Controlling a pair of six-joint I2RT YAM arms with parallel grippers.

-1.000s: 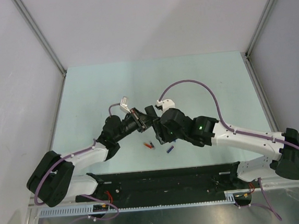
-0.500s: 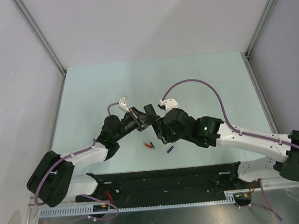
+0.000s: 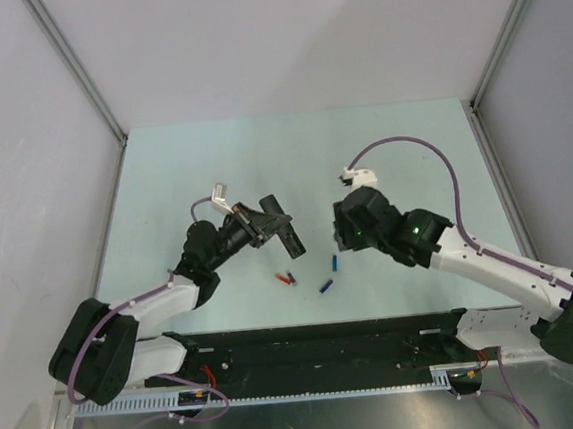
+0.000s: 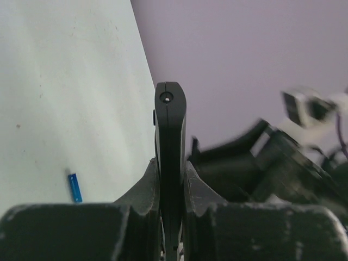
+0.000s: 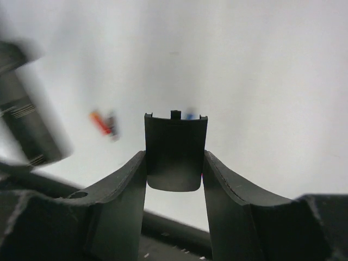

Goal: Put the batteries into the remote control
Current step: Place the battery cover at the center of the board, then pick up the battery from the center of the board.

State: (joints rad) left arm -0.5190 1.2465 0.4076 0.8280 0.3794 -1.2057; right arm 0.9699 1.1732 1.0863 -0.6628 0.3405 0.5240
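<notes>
**Visitor:** What is the left arm holding?

**Onlooker:** The left pincer (image 3: 260, 224) is clamped tight on a slim black rectangular plastic remote control (image 3: 286, 232), which is lifted above the pale green desk (image 3: 212, 161). The left wrist camera sees the remote control edge-on. It is a thin black bar squeezed between the two dark fingers (image 4: 145, 185), and its rounded tip points away from the camera.

**Visitor:** And the right arm?

**Onlooker:** The right pincer (image 5: 175, 163) is drawn in narrow around a small flat black plastic panel (image 5: 175, 149) with little tabs along its far edge. The panel stands upright between the fingers and is held clear of the desk. From overhead, the two pincers face each other across the middle of the desk, apart and not touching.

**Visitor:** Where are the batteries?

**Onlooker:** They lie loose on the desk, between the two pincers and a little nearer the arm bases. A tiny red-orange cylinder battery (image 3: 284, 277) lies just on the near side of the lifted remote control. To its right lie two tiny blue cylinder batteries, one (image 3: 333, 265) farther from the bases and one (image 3: 325, 286) closer. The two are near each other but not touching. The remote's battery bay can be made out.
</notes>
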